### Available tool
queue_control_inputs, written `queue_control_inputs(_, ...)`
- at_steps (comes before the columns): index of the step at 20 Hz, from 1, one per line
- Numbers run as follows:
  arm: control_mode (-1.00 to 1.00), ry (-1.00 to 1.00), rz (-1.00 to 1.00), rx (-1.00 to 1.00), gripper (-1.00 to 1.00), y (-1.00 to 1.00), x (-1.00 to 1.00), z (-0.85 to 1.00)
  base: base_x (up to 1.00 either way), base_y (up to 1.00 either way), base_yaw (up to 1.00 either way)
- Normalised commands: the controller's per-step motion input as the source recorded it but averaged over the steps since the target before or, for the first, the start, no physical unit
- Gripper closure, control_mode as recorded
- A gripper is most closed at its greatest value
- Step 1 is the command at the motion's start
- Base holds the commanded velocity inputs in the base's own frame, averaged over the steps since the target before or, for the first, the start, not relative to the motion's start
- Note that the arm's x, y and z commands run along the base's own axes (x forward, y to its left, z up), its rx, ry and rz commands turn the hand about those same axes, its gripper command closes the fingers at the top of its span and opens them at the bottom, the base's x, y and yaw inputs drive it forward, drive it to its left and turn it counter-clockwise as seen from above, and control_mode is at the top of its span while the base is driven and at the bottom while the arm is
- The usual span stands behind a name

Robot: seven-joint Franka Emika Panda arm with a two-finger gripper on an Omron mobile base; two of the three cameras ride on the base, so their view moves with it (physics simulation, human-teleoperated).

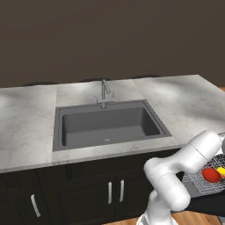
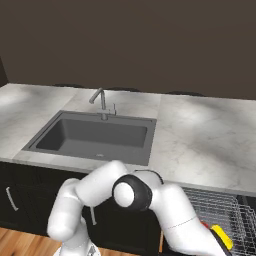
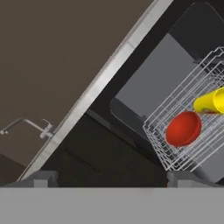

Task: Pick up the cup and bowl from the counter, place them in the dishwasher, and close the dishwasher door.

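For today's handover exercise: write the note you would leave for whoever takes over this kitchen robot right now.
Gripper: open, holding nothing.
Bowl and cup: both lying in the wire rack, which is pulled out of the dishwasher.
Counter: nothing of the job left on it.
Done: both dishes loaded.
Left: the rack probably needs pushing in, then swing the door up and shut.
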Motion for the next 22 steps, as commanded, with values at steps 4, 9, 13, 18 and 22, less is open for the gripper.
queue_control_inputs(4,-1.00,-0.07,0.02,0.00,-1.00,0.08,-0.35,-0.01,0.00,0.00,0.00)
queue_control_inputs(9,-1.00,-0.01,0.01,0.00,-1.00,0.03,-0.28,-0.20,0.00,0.00,0.00)
queue_control_inputs(13,-1.00,-0.03,0.00,0.00,-1.00,0.00,-0.38,-0.14,0.00,0.00,0.00)
queue_control_inputs(18,-1.00,-0.02,0.00,0.00,-1.00,0.00,-0.34,-0.19,0.00,0.00,0.00)
queue_control_inputs(22,-1.00,0.00,0.00,0.00,-1.00,0.00,-0.06,-0.31,0.00,0.00,0.00)
